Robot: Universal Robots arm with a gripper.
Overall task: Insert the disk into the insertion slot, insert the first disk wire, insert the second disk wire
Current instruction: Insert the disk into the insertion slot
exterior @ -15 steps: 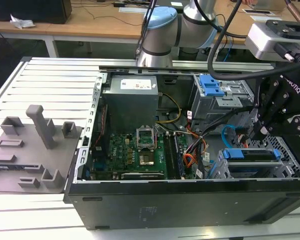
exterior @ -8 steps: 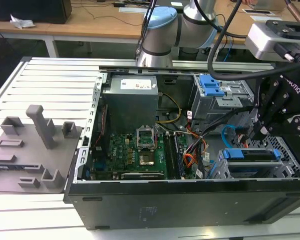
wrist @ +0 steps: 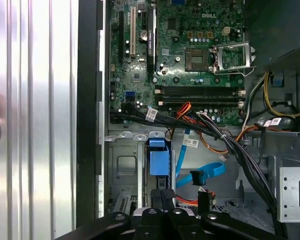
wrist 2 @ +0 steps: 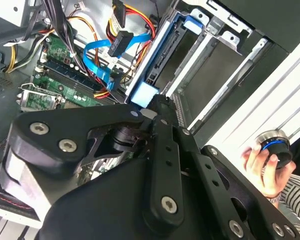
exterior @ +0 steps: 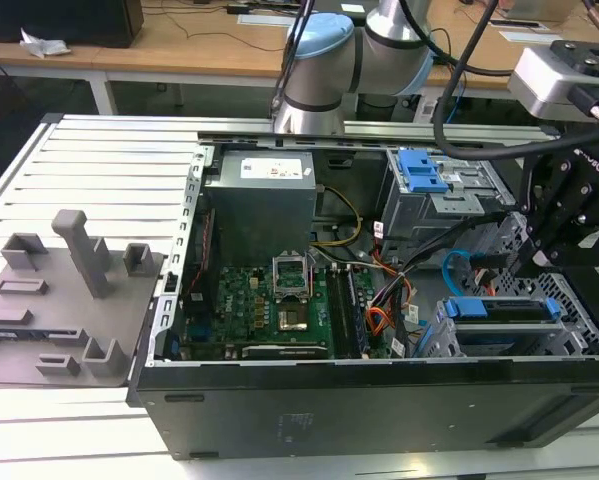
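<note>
The disk (exterior: 504,309), in its bright blue caddy (wrist 2: 142,93), sits in the grey insertion slot (exterior: 447,338), with the caddy's end (wrist: 157,157) showing at the slot's mouth. My gripper (wrist 2: 157,101) is shut, and its tips are near the blue caddy end in both wrist views (wrist: 165,193). In the exterior view the gripper (exterior: 522,265) hangs just above the slot. The second disk wire (wrist: 210,172), a light-blue flat loop (wrist 2: 97,50) with a dark plug (wrist 2: 121,41), lies loose beside the slot. An orange-red-yellow wire bundle (wrist 2: 134,12) with a black plug hangs near it, unplugged.
The open case holds the motherboard (exterior: 279,300), the power supply (exterior: 259,205) and a taller grey cage with a blue latch (exterior: 419,170). Black cable bundles (wrist: 240,150) cross beside the slot. A hand (wrist 2: 262,170) holds a knob outside the case. A grey fixture plate (exterior: 59,300) lies on the exterior view's left.
</note>
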